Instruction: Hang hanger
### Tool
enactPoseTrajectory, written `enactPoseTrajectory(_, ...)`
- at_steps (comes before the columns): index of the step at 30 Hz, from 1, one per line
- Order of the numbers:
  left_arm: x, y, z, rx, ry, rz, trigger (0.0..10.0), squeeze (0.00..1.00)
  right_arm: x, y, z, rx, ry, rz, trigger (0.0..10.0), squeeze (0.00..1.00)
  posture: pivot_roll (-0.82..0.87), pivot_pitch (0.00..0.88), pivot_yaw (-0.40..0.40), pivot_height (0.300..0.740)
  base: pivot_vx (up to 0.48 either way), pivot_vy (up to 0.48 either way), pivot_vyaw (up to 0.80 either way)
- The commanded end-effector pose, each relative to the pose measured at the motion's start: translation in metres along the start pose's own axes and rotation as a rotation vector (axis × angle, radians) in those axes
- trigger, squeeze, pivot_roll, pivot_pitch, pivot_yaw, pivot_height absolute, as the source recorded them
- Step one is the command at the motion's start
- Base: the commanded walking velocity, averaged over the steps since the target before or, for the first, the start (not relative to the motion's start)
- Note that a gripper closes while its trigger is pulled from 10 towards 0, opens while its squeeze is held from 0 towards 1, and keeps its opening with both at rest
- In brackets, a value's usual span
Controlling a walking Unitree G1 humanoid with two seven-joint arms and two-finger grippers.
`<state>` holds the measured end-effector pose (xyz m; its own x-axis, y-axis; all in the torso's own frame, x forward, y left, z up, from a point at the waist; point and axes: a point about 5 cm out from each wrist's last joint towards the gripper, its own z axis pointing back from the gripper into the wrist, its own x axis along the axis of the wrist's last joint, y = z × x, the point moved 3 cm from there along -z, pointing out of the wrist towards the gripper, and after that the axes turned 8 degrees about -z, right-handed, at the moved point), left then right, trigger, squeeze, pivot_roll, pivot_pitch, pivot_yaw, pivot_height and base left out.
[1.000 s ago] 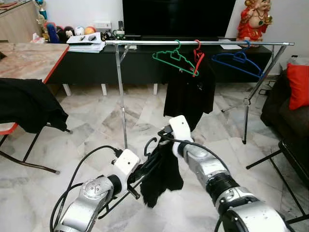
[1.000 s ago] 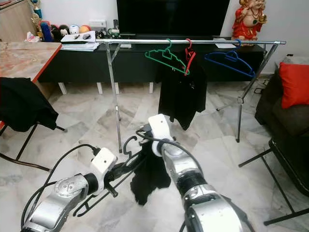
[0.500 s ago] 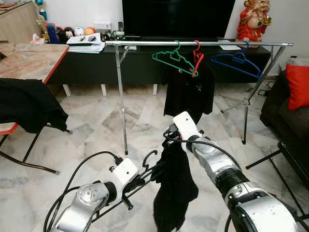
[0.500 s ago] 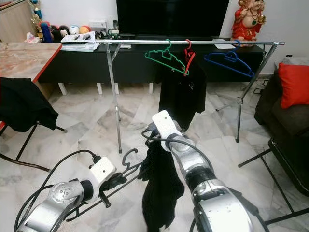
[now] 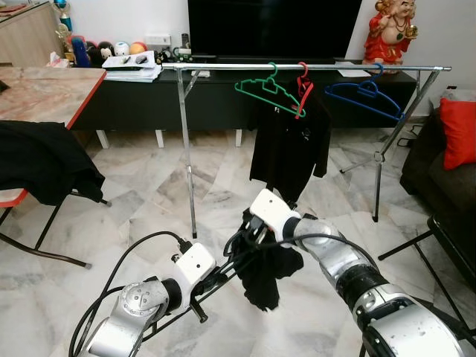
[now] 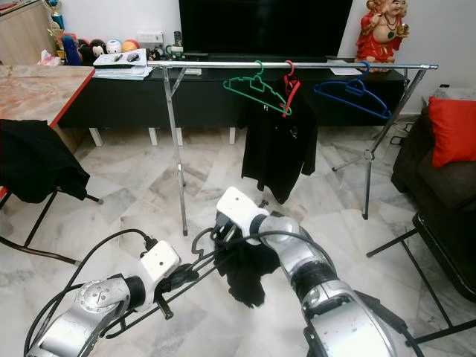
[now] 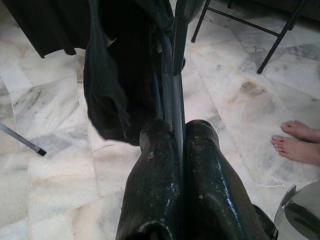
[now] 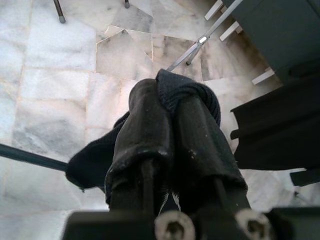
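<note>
A black hanger (image 5: 232, 253) with a black garment (image 5: 266, 274) draped on it hangs low over the marble floor, in front of a silver clothes rail (image 5: 305, 68). My left gripper (image 7: 174, 131) is shut on the hanger's thin bar. My right gripper (image 8: 170, 107) is shut on a bunched fold of the garment, close to the hanger's hook (image 6: 202, 239). On the rail hang a green hanger (image 5: 269, 89), a red hanger carrying a black shirt (image 5: 288, 145), and a blue hanger (image 5: 366, 94).
A table with a red edge (image 5: 52, 89) and a black cloth (image 5: 44, 163) over a chair stand at the left. A dark sofa with a red cushion (image 5: 458, 130) is at the right. A person's bare foot (image 7: 299, 142) rests on the floor near my left arm.
My right gripper has dropped and moved left, bunching the garment by the hanger's hook; the cloth that hung long now sits gathered. The left gripper keeps its hold on the hanger.
</note>
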<state>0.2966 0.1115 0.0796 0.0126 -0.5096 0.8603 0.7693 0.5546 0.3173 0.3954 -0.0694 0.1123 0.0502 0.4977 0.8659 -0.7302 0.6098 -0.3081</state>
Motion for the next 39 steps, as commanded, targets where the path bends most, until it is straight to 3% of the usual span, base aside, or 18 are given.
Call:
enactPoseTrajectory(1,0.005,-0.003,0.001,-0.03,-0.035,-0.02,10.0,0.0,0.008,-0.005,0.003,0.001,-0.021,0.071,10.0,0.0,0.14,0.038,-0.075,0.74,0.0,0.0,0.0)
enactPoseTrajectory(5,0.004,0.003,0.005,-0.009,-0.032,-0.042,10.0,0.0,0.003,-0.017,0.009,-0.034,0.03,0.219,10.0,0.0,0.14,0.039,-0.078,0.74,0.0,0.0,0.0)
enactPoseTrajectory(9,0.004,0.004,0.008,-0.012,-0.048,-0.032,10.0,0.0,0.01,-0.02,0.01,-0.05,-0.013,0.276,10.0,0.0,0.14,0.041,-0.079,0.74,0.0,0.0,0.0)
enactPoseTrajectory(14,0.001,0.009,0.009,0.033,-0.033,-0.049,10.0,0.0,0.002,-0.034,0.013,-0.167,0.068,0.304,10.0,0.0,0.14,0.044,-0.079,0.74,0.0,0.0,0.0)
enactPoseTrajectory(17,-0.001,0.027,0.007,0.164,-0.013,-0.089,10.0,0.0,-0.009,-0.051,0.019,-0.304,0.141,0.252,10.0,0.0,0.14,0.045,-0.08,0.74,0.0,0.0,0.0)
enactPoseTrajectory(21,-0.001,0.036,0.007,0.229,-0.005,-0.104,10.0,0.0,-0.018,-0.073,0.032,-0.533,0.141,0.051,10.0,0.0,0.14,0.047,-0.082,0.74,0.0,0.0,0.0)
enactPoseTrajectory(22,-0.001,0.036,0.007,0.235,-0.011,-0.098,10.0,0.0,-0.022,-0.077,0.036,-0.619,0.096,-0.149,10.0,0.0,0.13,0.049,-0.08,0.74,0.0,0.0,0.0)
enactPoseTrajectory(23,-0.001,0.036,0.007,0.234,-0.014,-0.096,10.0,0.0,-0.024,-0.077,0.036,-0.645,0.061,-0.281,10.0,0.0,0.13,0.049,-0.079,0.74,0.0,0.0,0.0)
enactPoseTrajectory(24,-0.001,0.036,0.007,0.234,-0.014,-0.096,10.0,0.0,-0.024,-0.077,0.036,-0.645,0.061,-0.281,10.0,0.0,0.13,0.049,-0.079,0.74,0.0,0.0,0.0)
enactPoseTrajectory(25,-0.001,0.034,0.006,0.227,-0.015,-0.094,10.0,0.0,-0.027,-0.074,0.035,-0.667,0.019,-0.44,10.0,0.0,0.13,0.051,-0.077,0.74,0.0,0.0,0.0)
enactPoseTrajectory(28,-0.003,0.032,0.005,0.223,-0.015,-0.096,10.0,0.0,-0.032,-0.07,0.034,-0.7,-0.012,-0.61,10.0,0.0,0.13,0.05,-0.075,0.74,0.0,0.0,0.0)
enactPoseTrajectory(30,-0.004,0.032,0.005,0.226,-0.012,-0.096,10.0,0.0,-0.038,-0.067,0.032,-0.726,-0.031,-0.769,10.0,0.0,0.13,0.05,-0.075,0.74,0.0,0.0,0.0)
enactPoseTrajectory(31,-0.007,0.033,0.005,0.243,-0.005,-0.091,10.0,0.0,-0.044,-0.066,0.034,-0.765,-0.053,-0.913,10.0,0.0,0.13,0.052,-0.073,0.74,0.0,0.0,0.0)
enactPoseTrajectory(32,-0.009,0.035,0.005,0.262,0.005,-0.087,10.0,0.0,-0.051,-0.067,0.038,-0.811,-0.052,-0.995,10.0,0.0,0.13,0.052,-0.073,0.74,0.0,0.0,0.0)
enactPoseTrajectory(34,-0.01,0.036,0.006,0.269,0.008,-0.087,10.0,0.0,-0.054,-0.068,0.04,-0.828,-0.045,-1.013,10.0,0.0,0.13,0.052,-0.073,0.74,0.0,0.0,0.0)
enactPoseTrajectory(36,-0.017,0.043,0.009,0.328,0.03,-0.071,10.0,0.0,-0.074,-0.075,0.056,-0.947,-0.049,-1.195,10.0,0.0,0.13,0.052,-0.074,0.74,0.0,0.0,0.0)
enactPoseTrajectory(37,-0.018,0.044,0.01,0.337,0.033,-0.068,10.0,0.0,-0.077,-0.076,0.058,-0.961,-0.048,-1.22,10.0,0.0,0.13,0.052,-0.074,0.74,0.0,0.0,0.0)
enactPoseTrajectory(39,-0.025,0.05,0.013,0.387,0.066,-0.052,10.0,0.0,-0.078,-0.075,0.058,-0.927,0.003,-1.087,10.0,0.0,0.12,0.057,-0.075,0.74,0.0,0.0,0.0)
